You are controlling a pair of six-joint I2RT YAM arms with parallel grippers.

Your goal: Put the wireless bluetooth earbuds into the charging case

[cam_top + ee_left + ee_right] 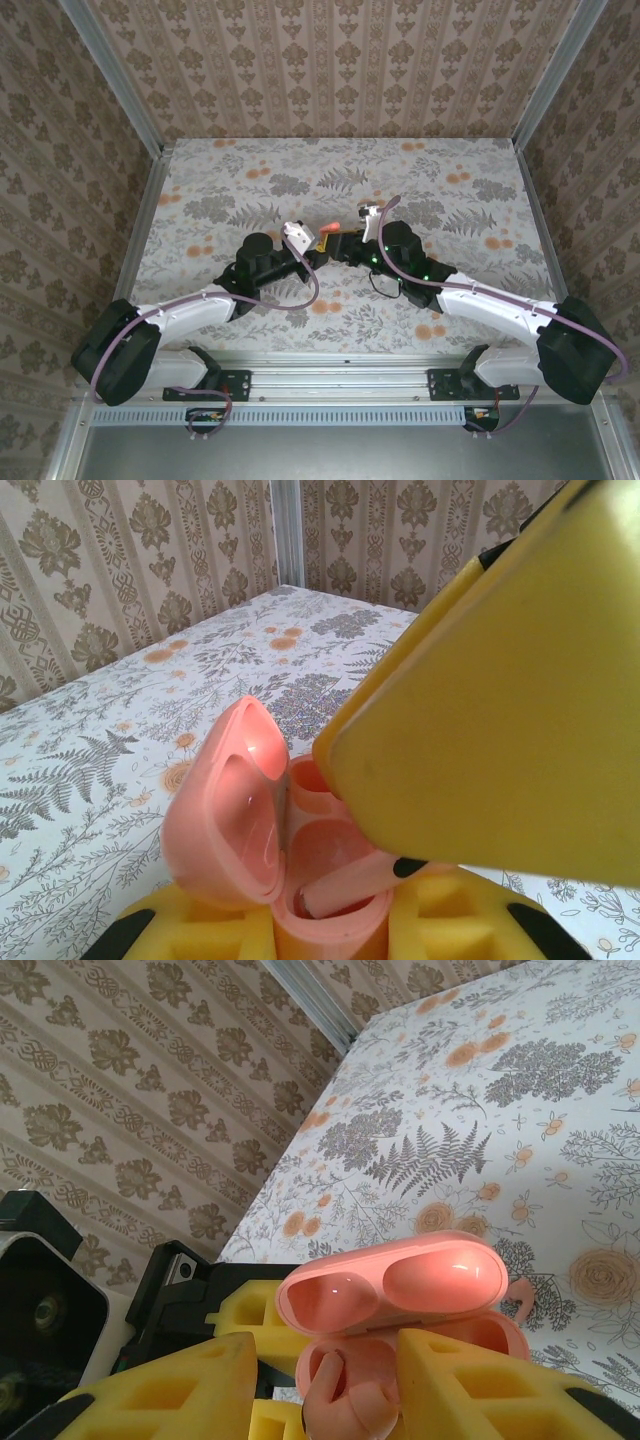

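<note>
Starting L: left end effector (335, 935) is clamped tight on the base of the coral-pink charging case (232, 810), over mid-counter (200, 190). Lid's flipped open, leaning to 9 o'clock in the left wrist view. One pink earbud (342, 885) lies in the case well, stem showing. Over to R: right end effector (330, 1355) sits at 4 o'clock of the case in the top view, foam fingers apart w/ the earbud between them at the case mouth. Can't tell if it's pinched or let go.
</note>
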